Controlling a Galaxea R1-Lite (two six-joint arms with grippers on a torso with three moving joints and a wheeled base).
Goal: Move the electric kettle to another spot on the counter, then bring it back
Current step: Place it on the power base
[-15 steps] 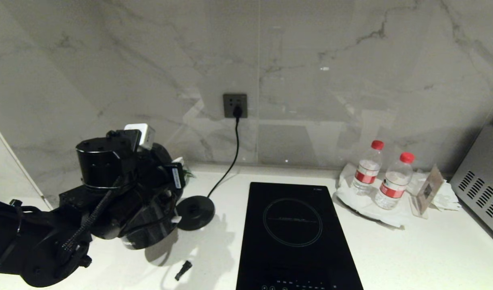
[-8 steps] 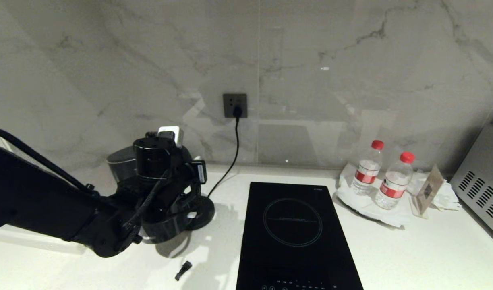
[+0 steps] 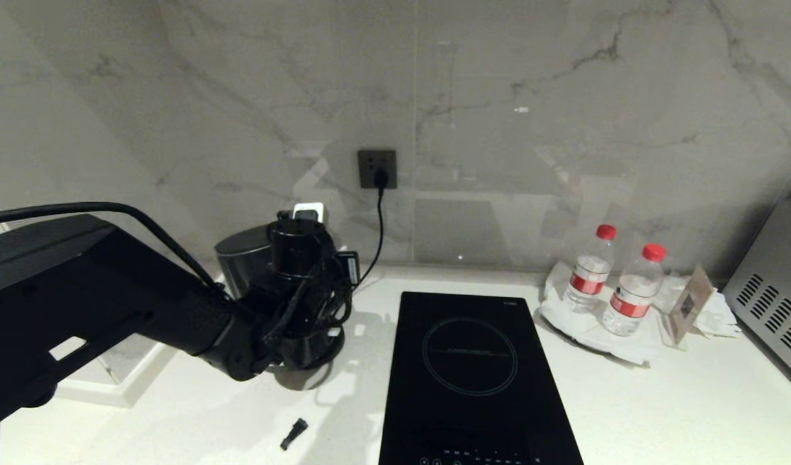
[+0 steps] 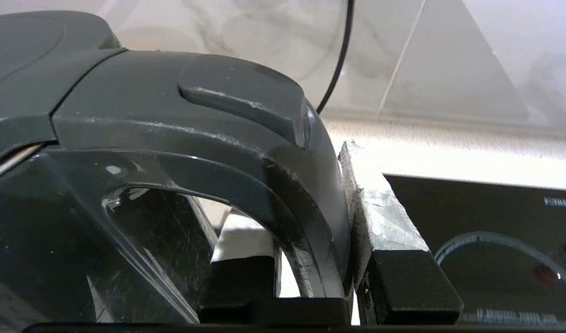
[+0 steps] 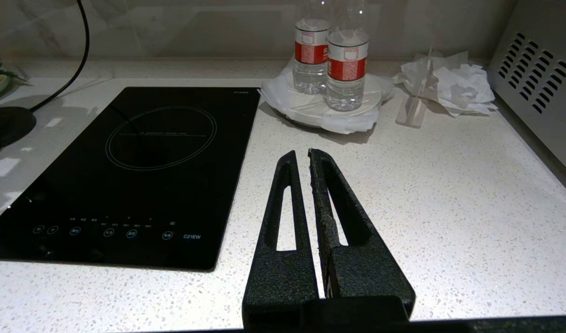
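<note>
One tall glossy black electric kettle [image 3: 250, 271], flat dark-grey lid, hangs in the left gripper [image 4: 310, 259] at the back left of the white speckled stone counter [image 3: 660, 400], just beside the black glass induction hob [image 3: 473, 374]. It sits over or just above its flat round black base disc [image 3: 327, 345] — contact cannot be read from here, the arm hides the foot. In the left wrist view one pale padded finger [image 4: 380, 222] presses the outside of the black loop handle [image 4: 273, 185], the other pokes through the loop; the jaws stand narrowly parted, clamped on that handle.

Judged step: the return leg, seating the kettle on its disc. To do it well — keep the jug upright, centre its foot over the disc, lower straight down and slowly, and let go only once the weight rests flat. The black power cord [image 3: 377, 219] from the wall socket runs close; it could snag.

Right gripper [image 5: 306, 159] is parked above the counter beside the hob, fingers nearly together, holding nothing. Two red-capped water bottles [image 3: 612, 278] stand close together at the right.
</note>
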